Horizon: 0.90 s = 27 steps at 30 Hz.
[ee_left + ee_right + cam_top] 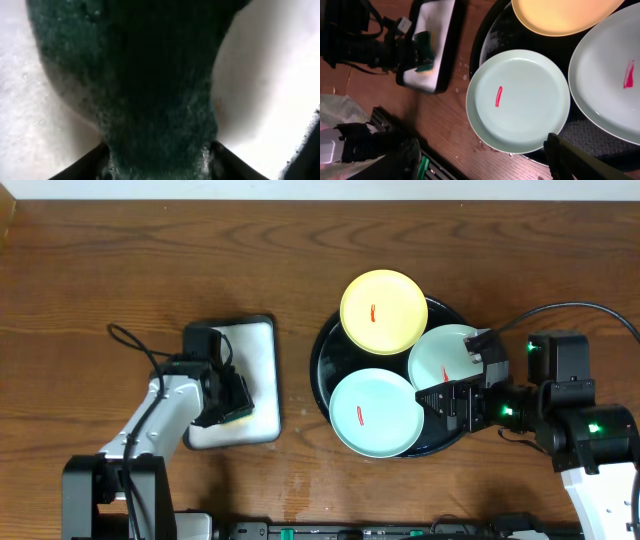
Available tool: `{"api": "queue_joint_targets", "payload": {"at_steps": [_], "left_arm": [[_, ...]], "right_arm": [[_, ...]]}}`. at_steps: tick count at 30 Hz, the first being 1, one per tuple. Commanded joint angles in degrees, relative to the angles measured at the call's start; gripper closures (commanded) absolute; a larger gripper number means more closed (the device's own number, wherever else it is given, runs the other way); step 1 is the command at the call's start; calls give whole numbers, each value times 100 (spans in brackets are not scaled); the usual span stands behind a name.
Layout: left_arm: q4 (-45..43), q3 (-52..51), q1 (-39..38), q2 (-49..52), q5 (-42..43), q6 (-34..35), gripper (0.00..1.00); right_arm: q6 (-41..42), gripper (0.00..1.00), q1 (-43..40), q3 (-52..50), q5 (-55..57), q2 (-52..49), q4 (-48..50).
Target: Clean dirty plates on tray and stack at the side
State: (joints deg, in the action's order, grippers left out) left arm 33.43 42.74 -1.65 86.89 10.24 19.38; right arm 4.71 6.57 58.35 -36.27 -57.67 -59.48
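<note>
The black tray [324, 365] holds three plates: a pale yellow plate [383, 310] at the back, a mint plate [440, 352] on the right and a mint plate [372, 412] in front. Each has a red smear. My left gripper [232, 395] is closing on a dark green sponge [150, 75] over the white tray. My right gripper [432, 408] is open and empty, above the right edge of the front mint plate [517, 100]. The right wrist view also shows the yellow plate [565, 15], the other mint plate [610, 95] and the black tray [492, 30].
A white rectangular dark-rimmed tray [250, 345] lies left of the black tray; its white floor shows at the sides of the left wrist view [280, 75]. It also shows in the right wrist view [440, 20]. Bare wooden table lies between and behind the trays.
</note>
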Motion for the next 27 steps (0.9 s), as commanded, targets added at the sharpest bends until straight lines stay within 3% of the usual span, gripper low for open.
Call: {"api": "queue_joint_targets", "payload": {"at_steps": [1, 3, 11, 15, 19, 21, 27], "left_arm": [[-164, -212, -9, 46, 63, 42, 66], [-164, -210, -9, 44, -87, 39, 90], [382, 501, -9, -15, -190, -664, 92], [828, 990, -9, -90, -188, -977, 78], [964, 1128, -9, -122, -190, -1080, 50], [1027, 1106, -9, -118, -190, -1080, 42], [706, 876, -9, -116, -192, -1078, 36]], "right_arm": [[-92, 23, -11, 107, -85, 39, -20], [-92, 23, -11, 107, -87, 39, -17], [-92, 23, -11, 107, -85, 39, -15], [-92, 23, -11, 107, -85, 39, -15], [-90, 23, -11, 107, -85, 39, -17], [-90, 23, -11, 107, -85, 39, -22], [-94, 22, -9, 105, 35, 39, -76]]}}
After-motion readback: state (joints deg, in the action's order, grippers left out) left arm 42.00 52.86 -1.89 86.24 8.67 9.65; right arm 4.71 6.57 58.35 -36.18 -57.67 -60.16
